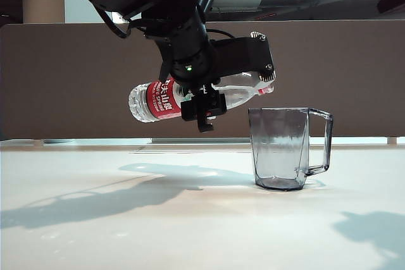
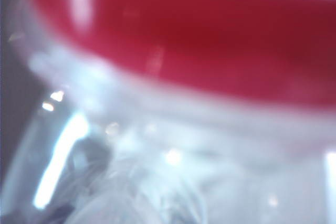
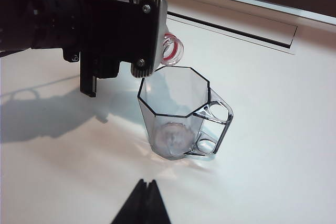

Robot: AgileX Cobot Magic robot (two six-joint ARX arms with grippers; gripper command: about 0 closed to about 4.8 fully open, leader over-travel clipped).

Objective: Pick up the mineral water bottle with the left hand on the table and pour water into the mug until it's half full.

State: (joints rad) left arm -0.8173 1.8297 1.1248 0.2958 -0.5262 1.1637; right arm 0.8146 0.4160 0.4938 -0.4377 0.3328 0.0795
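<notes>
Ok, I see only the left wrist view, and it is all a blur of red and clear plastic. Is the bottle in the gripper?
Observer: Yes. The left gripper is closed on the bottle, which lies almost level in the air.
Operator: Where does its open end point?
Observer: Toward the mug. It is just above the rim, on the side away from the handle.
Operator: Is water running?
Observer: No stream shows, and I cannot tell the level in the mug.
Operator: And the other arm?
Observer: The right gripper is shut and empty, back from the mug, over the table.
</notes>
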